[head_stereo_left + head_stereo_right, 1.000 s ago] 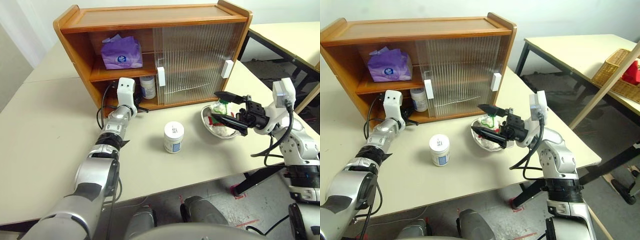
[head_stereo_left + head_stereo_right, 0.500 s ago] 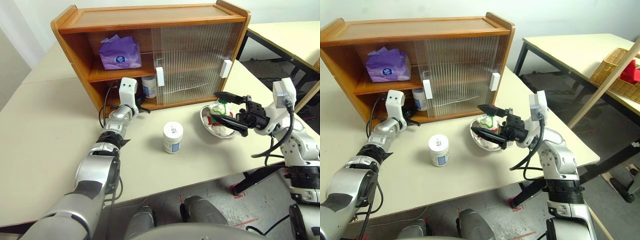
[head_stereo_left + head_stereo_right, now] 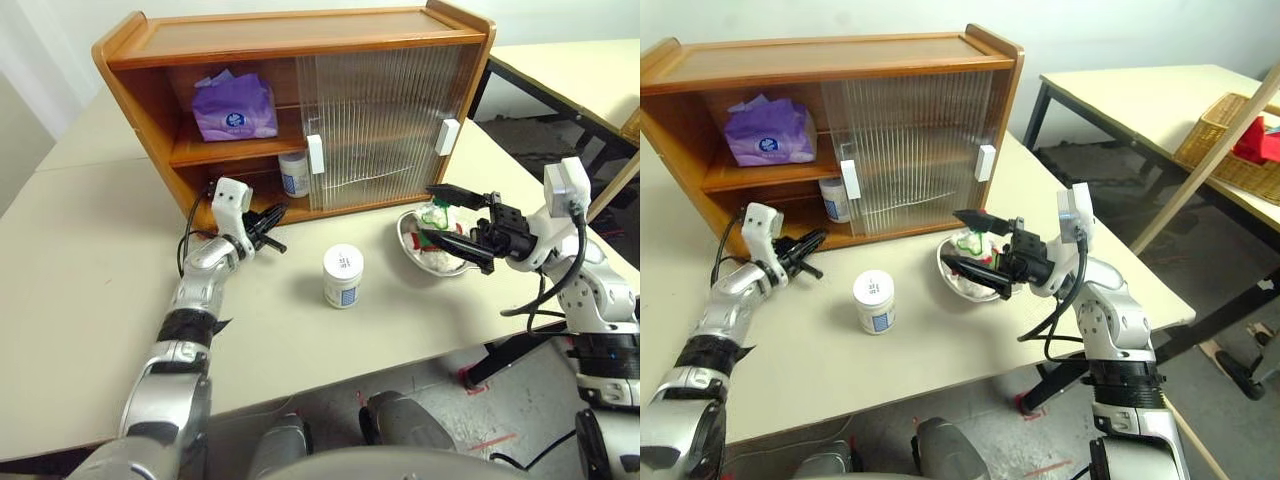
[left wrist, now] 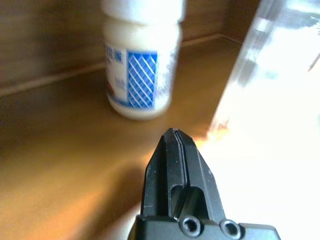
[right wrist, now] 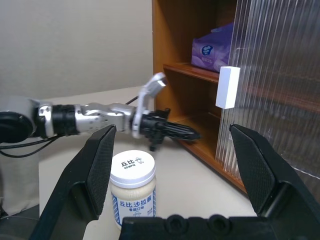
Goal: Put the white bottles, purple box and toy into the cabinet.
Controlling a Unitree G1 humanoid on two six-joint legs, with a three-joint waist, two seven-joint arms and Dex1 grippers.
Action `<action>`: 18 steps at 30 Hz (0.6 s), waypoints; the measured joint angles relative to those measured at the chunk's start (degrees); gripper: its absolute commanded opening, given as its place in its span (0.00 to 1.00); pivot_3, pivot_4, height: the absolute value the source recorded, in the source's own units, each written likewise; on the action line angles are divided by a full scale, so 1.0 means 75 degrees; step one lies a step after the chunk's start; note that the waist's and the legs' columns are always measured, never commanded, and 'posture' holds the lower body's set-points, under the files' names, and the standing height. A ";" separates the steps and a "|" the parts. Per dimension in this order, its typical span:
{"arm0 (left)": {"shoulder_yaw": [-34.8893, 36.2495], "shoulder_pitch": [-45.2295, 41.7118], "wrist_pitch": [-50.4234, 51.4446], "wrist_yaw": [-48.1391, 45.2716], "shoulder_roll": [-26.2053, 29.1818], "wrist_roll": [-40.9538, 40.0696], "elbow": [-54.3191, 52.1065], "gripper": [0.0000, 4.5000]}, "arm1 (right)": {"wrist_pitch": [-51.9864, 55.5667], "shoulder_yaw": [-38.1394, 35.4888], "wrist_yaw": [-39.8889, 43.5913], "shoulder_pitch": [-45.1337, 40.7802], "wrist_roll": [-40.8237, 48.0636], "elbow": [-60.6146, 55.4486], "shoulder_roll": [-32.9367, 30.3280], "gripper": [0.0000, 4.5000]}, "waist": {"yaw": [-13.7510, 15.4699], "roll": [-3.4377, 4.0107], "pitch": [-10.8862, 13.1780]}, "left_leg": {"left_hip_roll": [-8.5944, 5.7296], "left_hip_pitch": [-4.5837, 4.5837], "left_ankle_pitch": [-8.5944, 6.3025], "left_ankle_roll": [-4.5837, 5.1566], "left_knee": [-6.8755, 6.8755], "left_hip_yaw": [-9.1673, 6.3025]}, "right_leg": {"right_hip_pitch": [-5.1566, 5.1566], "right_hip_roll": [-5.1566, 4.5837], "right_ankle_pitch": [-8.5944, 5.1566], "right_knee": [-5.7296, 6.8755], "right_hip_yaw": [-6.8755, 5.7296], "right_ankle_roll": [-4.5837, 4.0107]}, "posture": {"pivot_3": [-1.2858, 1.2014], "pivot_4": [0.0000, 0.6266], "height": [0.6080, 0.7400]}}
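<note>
White bottle (image 3: 343, 277) on table (image 3: 90, 260); another (image 3: 294, 173) inside cabinet (image 3: 300, 45).

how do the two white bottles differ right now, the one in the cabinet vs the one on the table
The bottle in the cabinet stands on the lower shelf beside the sliding door's edge; the bottle on the table stands out in the open in front of the cabinet. The shelf one sits in shadow with its cap partly hidden; the table one shows its whole cap top with print. Both are upright, white, with blue-patterned labels, and neither is held.
</note>
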 measured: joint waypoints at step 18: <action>-0.0575 0.1371 0.0542 -0.4117 0.1458 -0.1138 -0.1570 1.00 | 0.0000 0.0235 0.0798 -0.0565 -0.0056 0.0548 0.0003 1.00 | -0.0013 0.0045 -0.0040 | 0.0140 -0.0171 -0.0010 -0.0017 -0.0017 -0.0026 | -0.0205 -0.0012 0.0075 0.0011 -0.0011 -0.0161 | 0.41 0.01 1.00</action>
